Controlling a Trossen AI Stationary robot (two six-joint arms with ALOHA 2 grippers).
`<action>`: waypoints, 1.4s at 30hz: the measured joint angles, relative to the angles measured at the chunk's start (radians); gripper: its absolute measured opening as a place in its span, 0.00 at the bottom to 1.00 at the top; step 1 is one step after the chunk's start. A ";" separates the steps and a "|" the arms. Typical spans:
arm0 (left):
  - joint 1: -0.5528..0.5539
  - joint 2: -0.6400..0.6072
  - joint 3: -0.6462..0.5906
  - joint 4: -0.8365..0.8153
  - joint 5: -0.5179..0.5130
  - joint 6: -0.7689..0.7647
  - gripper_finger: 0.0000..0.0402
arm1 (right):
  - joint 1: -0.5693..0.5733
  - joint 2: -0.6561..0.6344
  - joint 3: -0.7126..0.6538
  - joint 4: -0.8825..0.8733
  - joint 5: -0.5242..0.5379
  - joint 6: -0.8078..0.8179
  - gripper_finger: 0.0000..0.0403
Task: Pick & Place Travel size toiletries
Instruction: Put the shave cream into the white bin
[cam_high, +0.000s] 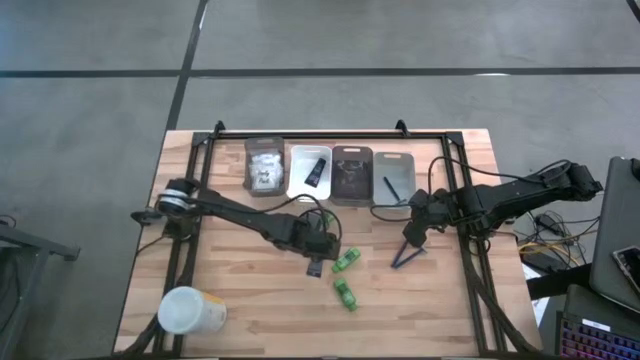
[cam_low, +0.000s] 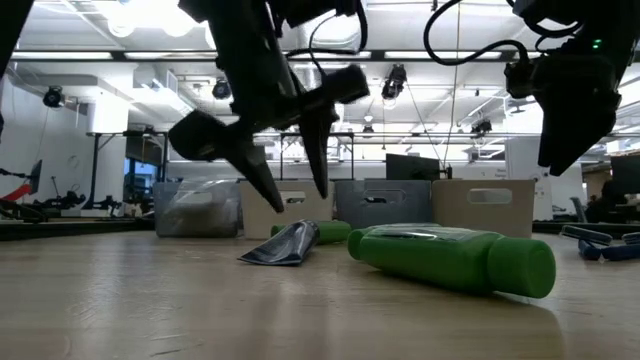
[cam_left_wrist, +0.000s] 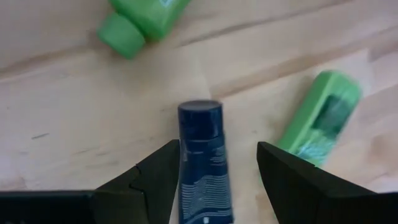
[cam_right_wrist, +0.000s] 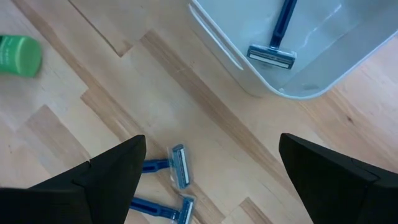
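My left gripper (cam_high: 318, 250) is open and hangs just above a flat black tube (cam_left_wrist: 200, 163) lying on the table, one finger on each side of its capped end. The low view shows the fingertips (cam_low: 270, 200) clear above the tube (cam_low: 290, 245). Two bright green bottles (cam_high: 347, 262) (cam_high: 346, 295) lie beside it. My right gripper (cam_right_wrist: 211, 146) is open wide above two blue razors (cam_right_wrist: 177, 169) lying on the wood, also seen in the high view (cam_high: 405, 258). Another razor (cam_right_wrist: 273, 53) lies in the rightmost bin.
Four small bins (cam_high: 264, 165) (cam_high: 309, 170) (cam_high: 352, 175) (cam_high: 393, 178) stand in a row at the table's far side, holding white packets, a black tube, dark items and a razor. A big white-and-yellow cup (cam_high: 190, 310) lies near the left front corner.
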 joint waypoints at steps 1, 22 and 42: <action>-0.001 0.013 0.000 0.007 0.011 0.009 0.54 | 0.000 0.000 0.000 0.000 0.000 0.000 0.90; 0.007 0.131 0.005 0.016 0.003 0.105 0.51 | 0.000 0.000 0.002 0.001 -0.024 0.033 0.90; 0.192 -0.196 0.000 0.031 -0.315 0.327 0.18 | -0.001 0.000 0.002 0.008 -0.026 0.043 0.90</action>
